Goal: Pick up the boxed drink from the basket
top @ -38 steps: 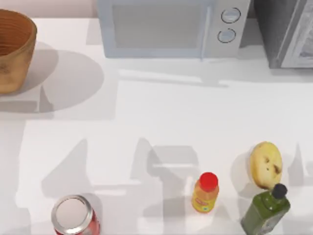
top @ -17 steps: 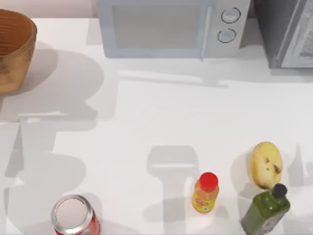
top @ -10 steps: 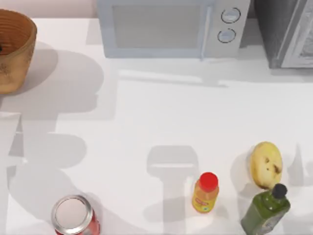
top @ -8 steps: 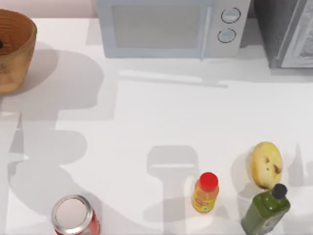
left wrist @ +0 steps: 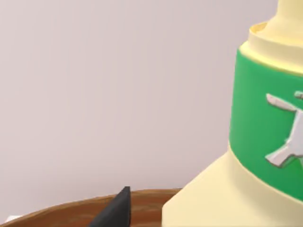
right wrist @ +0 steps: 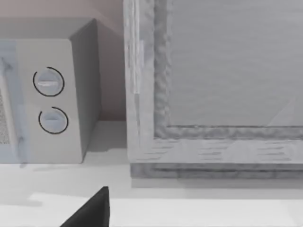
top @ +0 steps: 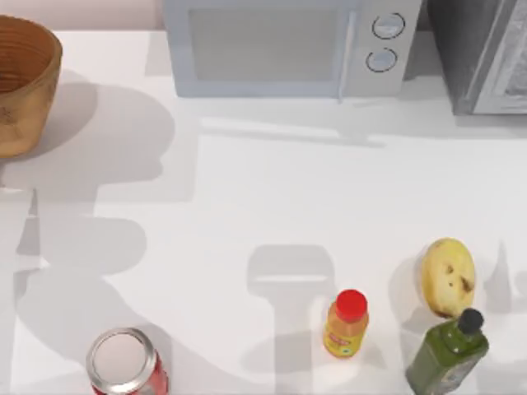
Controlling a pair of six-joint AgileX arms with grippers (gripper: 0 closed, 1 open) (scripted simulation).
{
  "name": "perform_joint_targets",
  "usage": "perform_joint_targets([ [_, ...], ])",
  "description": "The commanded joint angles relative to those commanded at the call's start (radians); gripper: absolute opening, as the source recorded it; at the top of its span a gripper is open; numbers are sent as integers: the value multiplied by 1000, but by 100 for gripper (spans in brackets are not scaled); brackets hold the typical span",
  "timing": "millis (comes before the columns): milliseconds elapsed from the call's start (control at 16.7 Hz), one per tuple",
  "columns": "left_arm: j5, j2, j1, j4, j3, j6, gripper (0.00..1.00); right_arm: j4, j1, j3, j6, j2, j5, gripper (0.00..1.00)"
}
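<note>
The boxed drink (left wrist: 265, 142), pale yellow with a green band, looms close in the left wrist view. It hangs above the brown rim of the basket (left wrist: 71, 213), with a plain wall behind it. My left gripper (left wrist: 161, 213) is shut on it, and one black fingertip (left wrist: 118, 210) shows beside the carton's base. Seen from above, the wicker basket (top: 25, 82) stands at the table's far left corner. A dark part of my right gripper (right wrist: 92, 210) faces the appliances at the back right.
Along the front edge stand a red can (top: 125, 362), an orange bottle (top: 346, 323) and a dark green bottle (top: 449, 350), with a yellowish potato (top: 447, 277) behind them. A microwave (top: 280, 45) and a grey appliance (top: 486, 49) line the back.
A dark bit of my left gripper showed at the basket's left edge half a second ago and is gone from the top view. The arm's shadow on the left has shifted.
</note>
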Motion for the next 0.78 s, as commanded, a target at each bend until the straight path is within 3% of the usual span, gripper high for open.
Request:
perform_joint_targets([
  [540,0,0,0,0,0,0,2,0,0,0,0,0,0,100],
  [780,0,0,0,0,0,0,0,0,0,0,0,0,0,100],
])
